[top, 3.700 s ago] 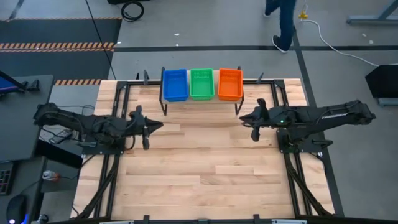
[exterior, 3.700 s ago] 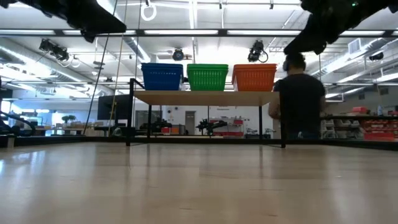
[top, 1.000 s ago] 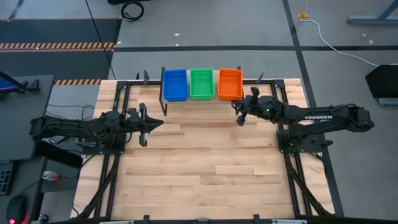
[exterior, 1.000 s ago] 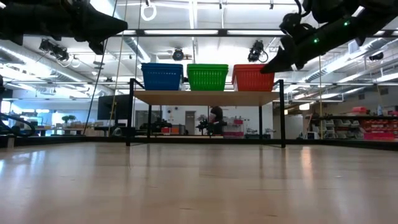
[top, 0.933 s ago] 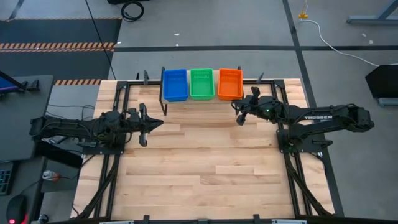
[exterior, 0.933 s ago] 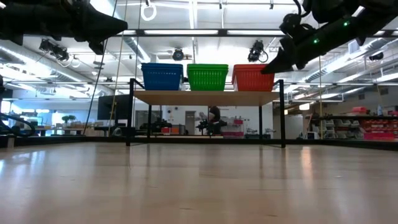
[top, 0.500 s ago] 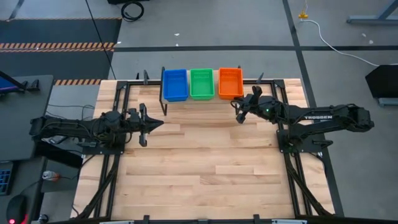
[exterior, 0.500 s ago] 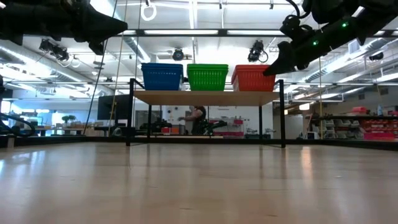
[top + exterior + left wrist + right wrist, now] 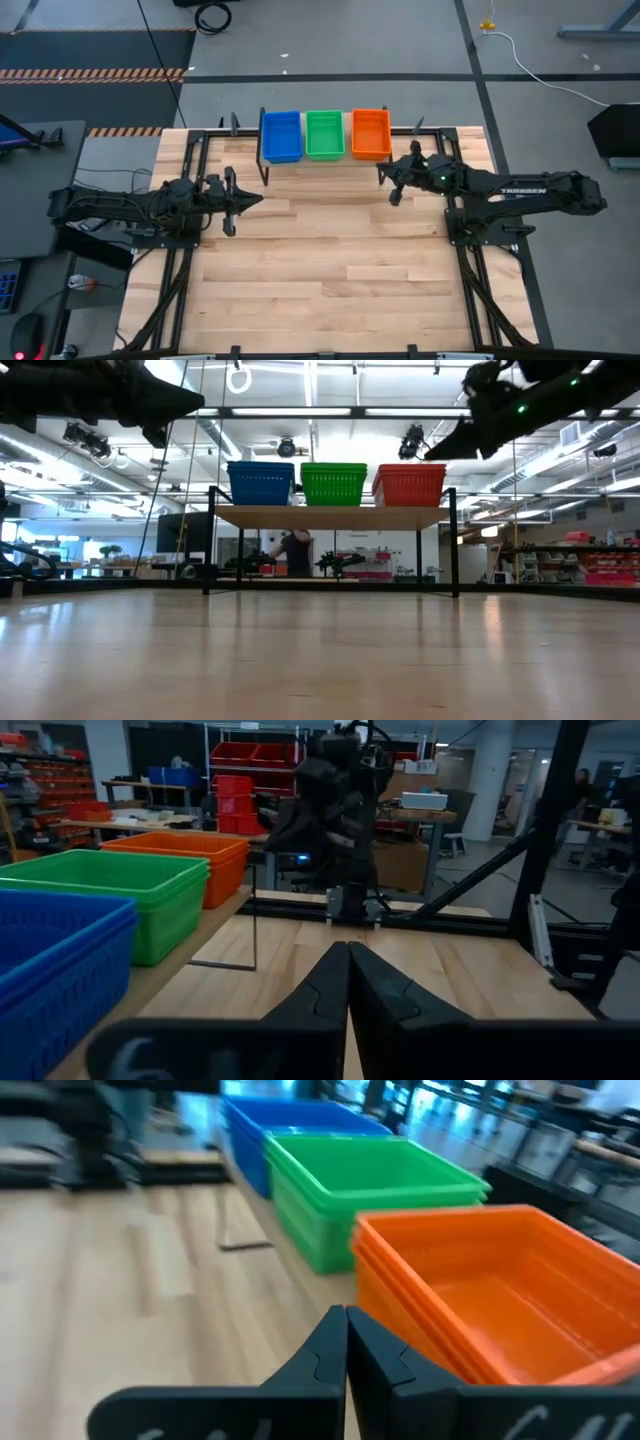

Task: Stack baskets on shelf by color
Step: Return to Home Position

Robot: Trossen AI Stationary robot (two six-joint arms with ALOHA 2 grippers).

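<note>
Baskets sit in blue, green, orange stacks on the shelf, upper centre. Right gripper, pinched closed and empty, hangs near the orange stack; it wants drawing back level, clear of it. Left gripper, likewise closed, waits mid-left.

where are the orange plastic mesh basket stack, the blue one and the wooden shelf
orange plastic mesh basket stack (image 9: pixel 370 133), high view, top basket's floor
blue plastic mesh basket stack (image 9: pixel 281 135), high view, top basket's floor
light wooden plank shelf (image 9: pixel 330 517), low view, plank's front edge
</note>
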